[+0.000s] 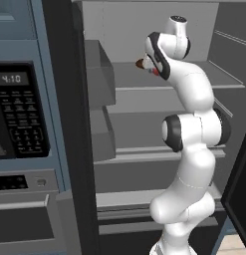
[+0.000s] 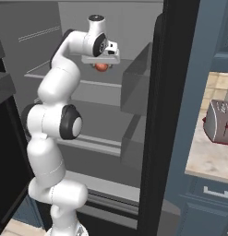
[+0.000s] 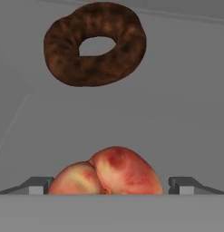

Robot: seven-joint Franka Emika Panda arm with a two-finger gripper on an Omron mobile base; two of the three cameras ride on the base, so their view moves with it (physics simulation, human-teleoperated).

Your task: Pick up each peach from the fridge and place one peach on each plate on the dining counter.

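A red and yellow peach (image 3: pixel 109 174) lies between my gripper's (image 3: pixel 111 186) two fingertips (image 3: pixel 38 185), close to the hand. The left tip meets the peach's edge and a thin gap shows at the right tip, so the gripper is open around it. In the right base view the peach (image 2: pixel 101 67) sits just under the hand (image 2: pixel 104 57), over the upper fridge shelf (image 2: pixel 94 85). In the left base view a sliver of the peach (image 1: pixel 154 72) shows beside the wrist. No plate or dining counter is in view.
A brown doughnut (image 3: pixel 95 43) lies on the same shelf beyond the peach, also seen as the doughnut (image 1: pixel 141 63) by the wrist. Grey door bins (image 2: pixel 136 83) flank the shelves. A microwave (image 1: pixel 20 109) is at the left and a toaster (image 2: pixel 220 122) on the right counter.
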